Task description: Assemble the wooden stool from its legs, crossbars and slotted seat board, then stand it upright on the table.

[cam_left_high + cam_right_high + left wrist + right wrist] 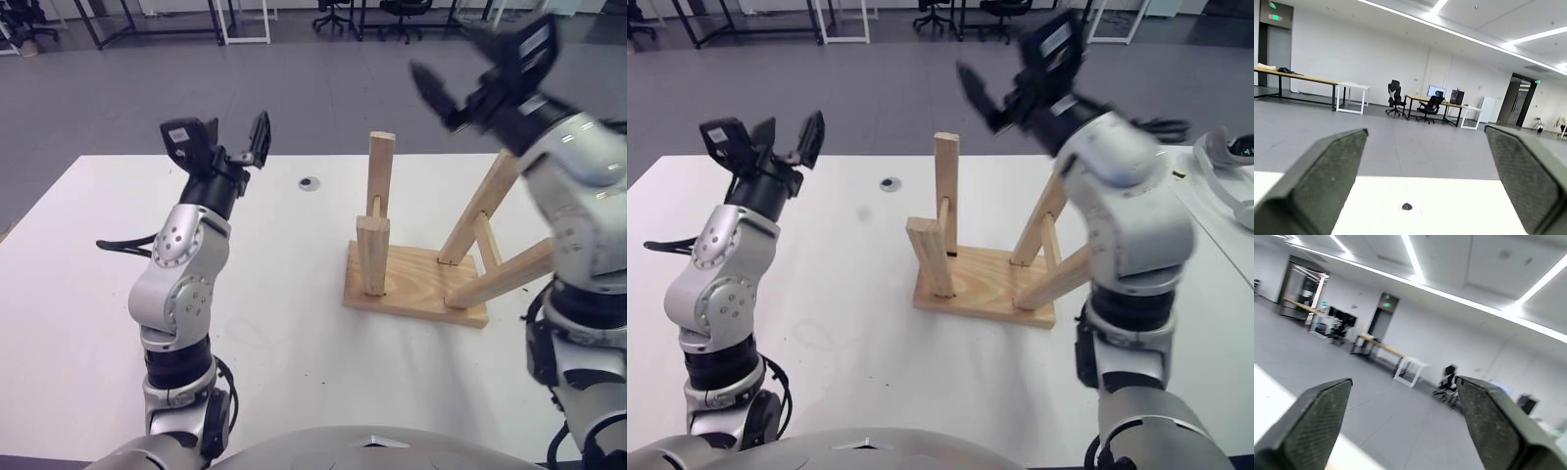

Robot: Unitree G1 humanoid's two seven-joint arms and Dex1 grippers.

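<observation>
Up close are the two arms, both lifted above the table. The stool sits between them, a bit to the right of the middle. It is upside down. The seat board lies flat on the table and the legs point up. The two left legs stand almost straight. The two right legs lean out to the right, toward the right arm, with a short crossbar between them. I cannot tell how tight the legs sit in the board.

The seat board's long side runs from left to right. To stand the stool up, I think it has to be tipped over so the legs go down and the board goes on top.

The right gripper is the closer one. It hangs high over the far side of the stool, above the leaning legs. Its two fingers are spread wide and hold nothing. The stool lies down and toward the robot from it.

The left gripper is well apart from the stool, off to the left. Its fingers are spread wide too, with nothing in them. The stool lies to its right and lower.

A small dark round spot is on the table behind, between the left gripper and the stool.
</observation>
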